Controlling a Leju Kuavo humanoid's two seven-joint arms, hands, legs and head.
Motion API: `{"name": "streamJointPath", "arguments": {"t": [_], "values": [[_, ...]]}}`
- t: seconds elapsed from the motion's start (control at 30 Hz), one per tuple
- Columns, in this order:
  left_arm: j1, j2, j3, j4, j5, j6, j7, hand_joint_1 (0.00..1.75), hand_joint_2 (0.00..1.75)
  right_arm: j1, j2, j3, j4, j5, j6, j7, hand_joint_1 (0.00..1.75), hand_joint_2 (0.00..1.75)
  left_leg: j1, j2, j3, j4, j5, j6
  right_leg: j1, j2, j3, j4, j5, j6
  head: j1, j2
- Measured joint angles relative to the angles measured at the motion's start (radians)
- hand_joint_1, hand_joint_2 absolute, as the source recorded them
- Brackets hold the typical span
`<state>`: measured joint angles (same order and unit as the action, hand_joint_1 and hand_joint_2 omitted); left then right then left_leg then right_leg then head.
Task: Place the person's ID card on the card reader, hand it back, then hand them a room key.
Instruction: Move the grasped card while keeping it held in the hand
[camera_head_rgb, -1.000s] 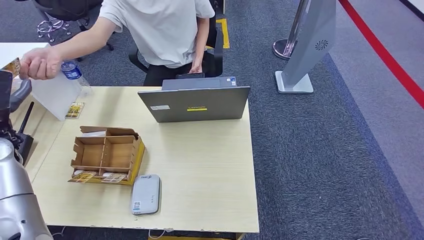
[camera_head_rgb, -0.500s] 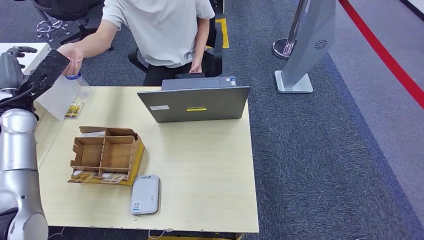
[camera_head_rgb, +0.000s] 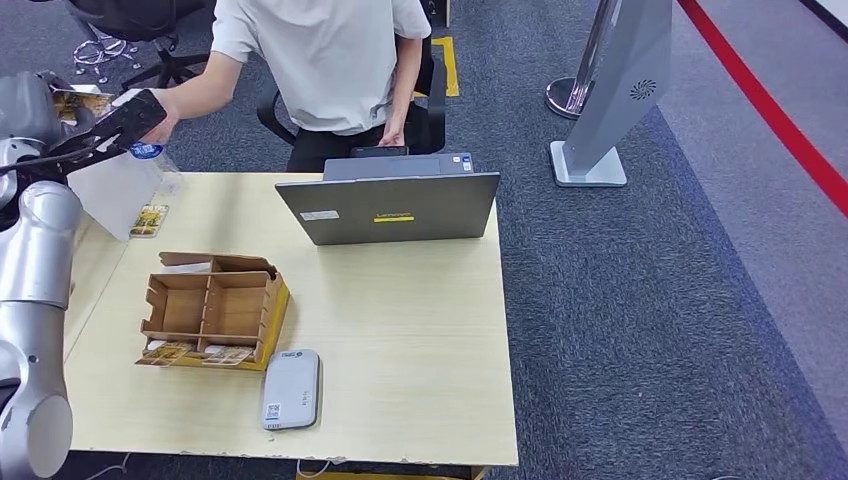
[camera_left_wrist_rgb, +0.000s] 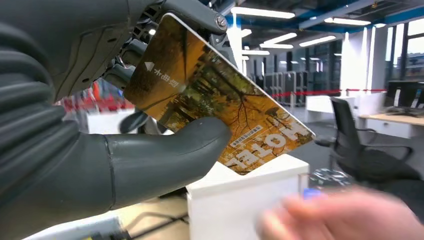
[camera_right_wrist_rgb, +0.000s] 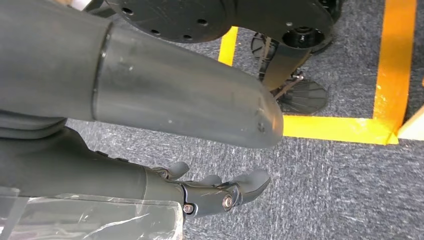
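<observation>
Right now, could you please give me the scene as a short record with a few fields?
left hand: raised toward the person, pinching an orange card between thumb and fingers
right hand: hanging over grey carpet, fingers apart, holding nothing
person: hand drawing back from the card at the table's far left
table: light wood, holding a grey laptop, a cardboard organizer with cards in its near slots, and a grey card reader at the near edge
water bottle: at the far left corner

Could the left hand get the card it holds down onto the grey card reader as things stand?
Probably yes: the left hand pinches the card, and the card reader lies uncovered at the table's near edge, though the cardboard organizer stands close by.
</observation>
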<state>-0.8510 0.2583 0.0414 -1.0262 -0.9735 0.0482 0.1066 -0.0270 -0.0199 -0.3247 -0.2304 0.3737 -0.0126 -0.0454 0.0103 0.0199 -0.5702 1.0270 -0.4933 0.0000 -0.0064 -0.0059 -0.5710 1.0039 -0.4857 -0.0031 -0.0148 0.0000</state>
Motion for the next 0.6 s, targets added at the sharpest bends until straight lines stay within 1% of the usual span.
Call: {"name": "streamJointPath", "arguments": {"t": [0.07,0.17,0.23,0.3,0.6], "values": [[-0.030,0.011,-0.034,0.030,-0.055,-0.006,0.026,1.75,1.75,0.001,0.002,-0.005,0.002,0.014,0.004,0.001,0.00,0.00,0.000,0.000,0.000,0.000,0.000,0.000,0.000,0.000,0.000,0.000,0.000,0.000,0.000,0.000],[-0.108,0.039,-0.135,0.107,-0.205,-0.035,0.092,1.75,1.75,0.004,0.006,-0.015,0.004,0.057,0.015,0.007,0.00,0.00,0.000,-0.001,0.000,0.000,0.000,0.000,0.000,-0.001,0.000,0.000,0.000,0.000,0.000,0.000],[-0.122,0.044,-0.201,0.119,-0.265,-0.041,0.107,1.75,1.75,0.008,0.011,-0.027,0.004,0.085,0.021,0.010,0.00,0.00,0.000,-0.001,-0.001,0.000,0.000,0.000,0.000,-0.001,0.001,0.000,0.000,0.000,0.000,0.000],[-0.095,0.044,-0.240,0.076,-0.280,-0.027,0.102,1.75,1.75,0.014,0.015,-0.039,0.004,0.099,0.023,0.010,0.00,0.00,0.000,-0.001,-0.001,0.001,0.000,0.000,0.000,-0.001,0.001,0.000,0.000,0.000,0.000,0.000],[0.075,0.051,-0.313,-0.193,-0.272,0.019,0.062,1.75,1.75,0.024,0.029,-0.066,0.003,0.100,0.018,0.004,0.00,0.00,0.000,-0.002,-0.001,0.001,0.000,0.000,0.000,-0.002,0.001,0.000,0.000,0.000,0.000,0.000]]}}
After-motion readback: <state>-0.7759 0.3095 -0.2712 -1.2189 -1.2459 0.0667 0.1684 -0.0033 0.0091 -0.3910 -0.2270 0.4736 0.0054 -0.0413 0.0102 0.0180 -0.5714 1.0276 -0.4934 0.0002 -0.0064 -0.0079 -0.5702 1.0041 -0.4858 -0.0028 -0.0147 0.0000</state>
